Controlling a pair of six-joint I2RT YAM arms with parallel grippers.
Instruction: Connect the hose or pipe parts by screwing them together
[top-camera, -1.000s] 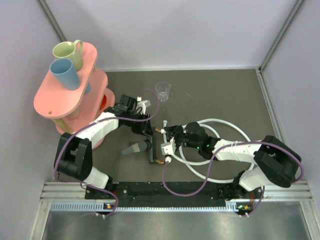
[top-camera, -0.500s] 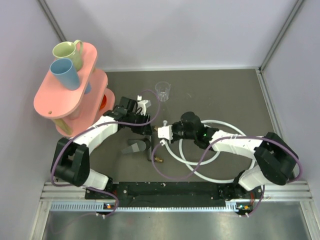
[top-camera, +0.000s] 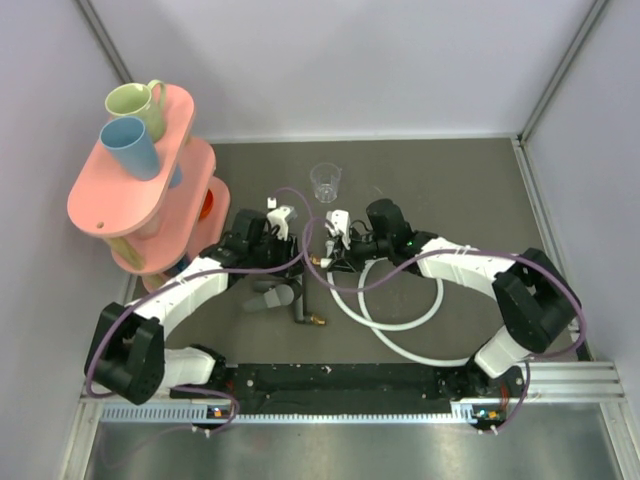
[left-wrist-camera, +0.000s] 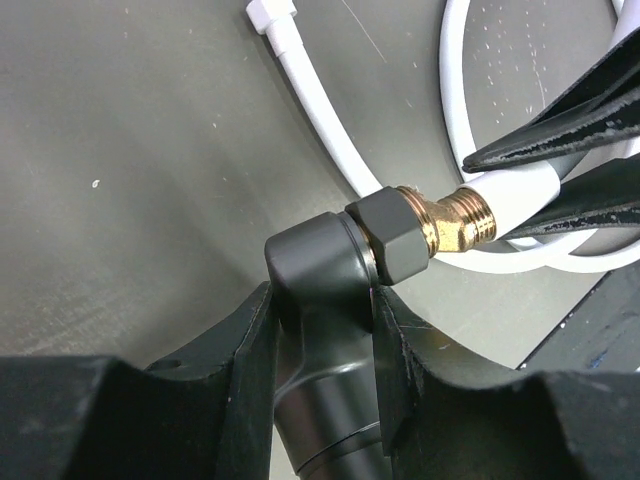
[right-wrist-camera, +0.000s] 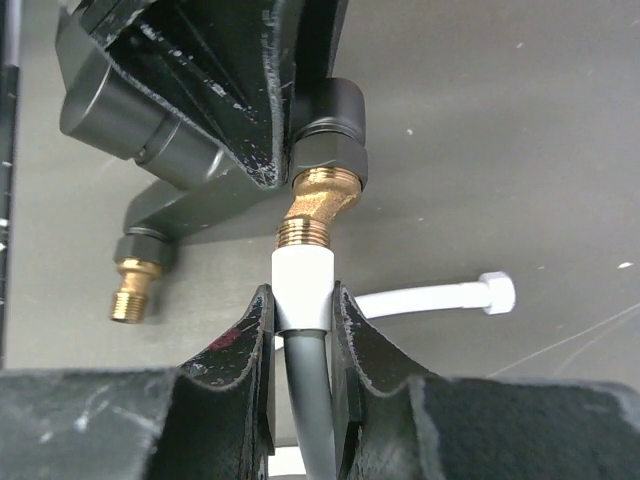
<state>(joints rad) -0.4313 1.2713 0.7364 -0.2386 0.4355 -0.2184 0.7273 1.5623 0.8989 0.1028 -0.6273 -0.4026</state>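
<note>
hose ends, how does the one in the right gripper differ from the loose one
The held end is clamped in the right gripper, against a brass tip of the black fitting; the loose end lies free on the table, gripped by nothing. The held end points at the fitting; the loose end points away. Both are white connectors.

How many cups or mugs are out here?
3. A green mug and a blue cup sit on the top tier of the pink stand. A clear cup stands alone on the table. The stand's lower tiers are partly hidden.
</note>
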